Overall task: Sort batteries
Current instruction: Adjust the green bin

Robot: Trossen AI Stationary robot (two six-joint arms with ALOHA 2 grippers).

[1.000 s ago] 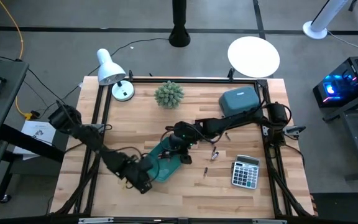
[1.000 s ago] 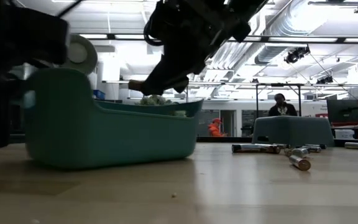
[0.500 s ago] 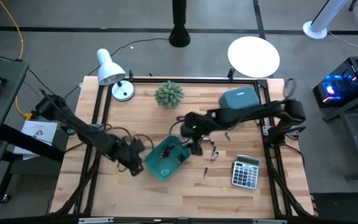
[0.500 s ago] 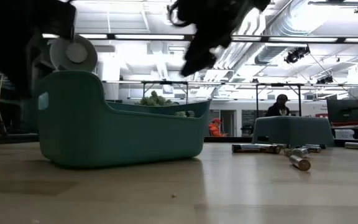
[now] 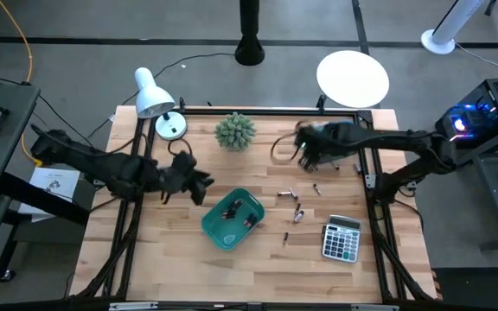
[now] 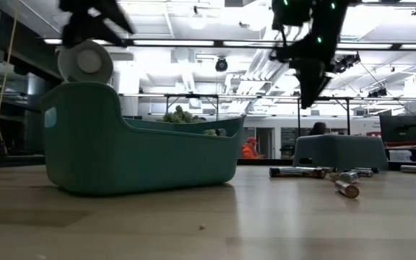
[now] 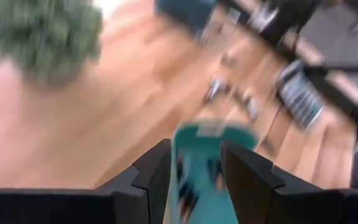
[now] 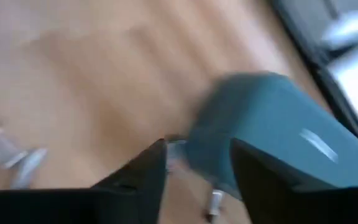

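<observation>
Loose batteries (image 5: pixel 294 204) lie beside the teal tray (image 5: pixel 232 218) (more inside): small, stiff, slick, quick to roll, best pinched mid-barrel. Left gripper (image 7: pixel 194 163) and right gripper (image 8: pixel 197 163) both gape, empty.

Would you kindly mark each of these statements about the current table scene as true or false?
1. The teal tray near the table's middle has batteries lying in it. True.
2. The left claw is gripping that tray's rim. False: it is off the tray, beside it, holding nothing.
3. Loose batteries lie on the wood between the tray and the calculator. True.
4. The calculator sits inside the second, grey-blue tray. False: it lies on the bare table near the right edge.
5. The right claw hangs directly over the teal tray. False: it is up by the grey-blue tray.
</observation>
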